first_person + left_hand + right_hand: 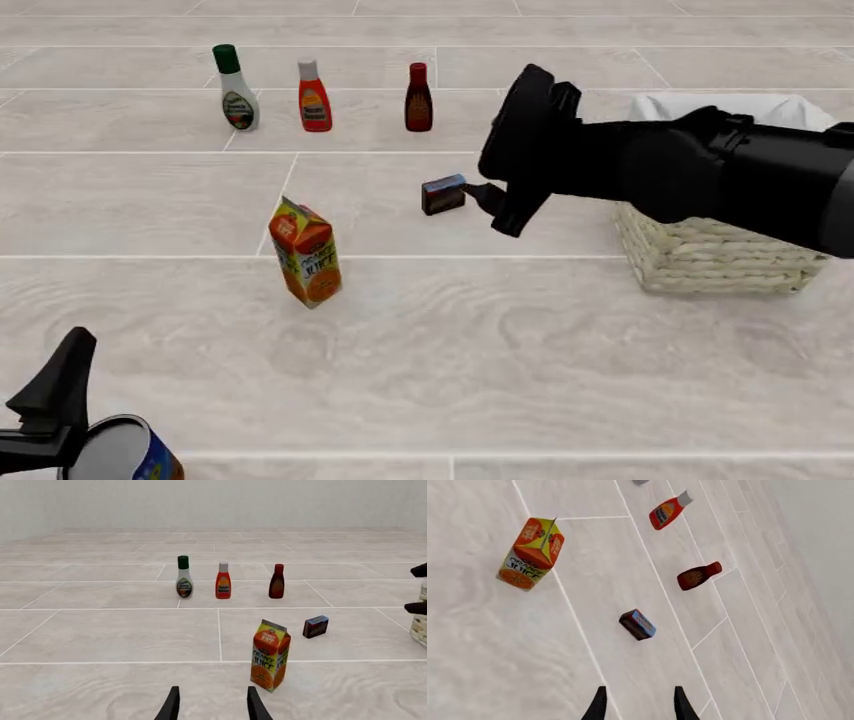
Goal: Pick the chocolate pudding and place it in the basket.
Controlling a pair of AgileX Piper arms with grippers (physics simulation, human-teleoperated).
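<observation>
Your pale tiled table [441,340] carries the basket [721,255] at three o'clock. The right gripper [637,702], jaws apart and empty, points at the pudding [443,194] just beside it, lined up for pickup. Left gripper [210,705] idles, jaws likewise apart.

My front cam sits high behind the arms, looking down the table toward 12 o'clock. Left wrist cam rides low and level, facing the same way. Right wrist cam looks steeply down, rolled sideways. All three catch the juice carton [306,252] and pudding [445,194].
</observation>
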